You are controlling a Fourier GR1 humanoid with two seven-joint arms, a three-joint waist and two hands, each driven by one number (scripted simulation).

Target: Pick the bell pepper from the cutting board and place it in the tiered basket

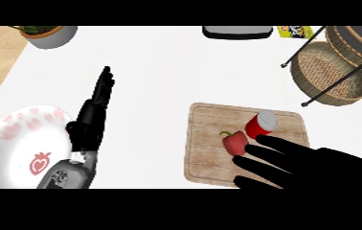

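A red bell pepper [235,143] with a green stem lies on the wooden cutting board [212,128], just left of a red can [262,123]. My right hand [297,164] hovers over the board's lower right part, fingers straight and spread, their tips right beside the pepper and the can. Whether they touch the pepper I cannot tell. The wicker tiered basket [326,71] on its black frame stands at the upper right. My left hand [96,109] rests open at the left, fingers pointing up the counter.
A white plate [28,143] with red strawberry prints sits at the left edge. A potted plant [48,34] stands at the top left. A dark appliance [237,31] and a yellow packet [295,31] lie along the top edge.
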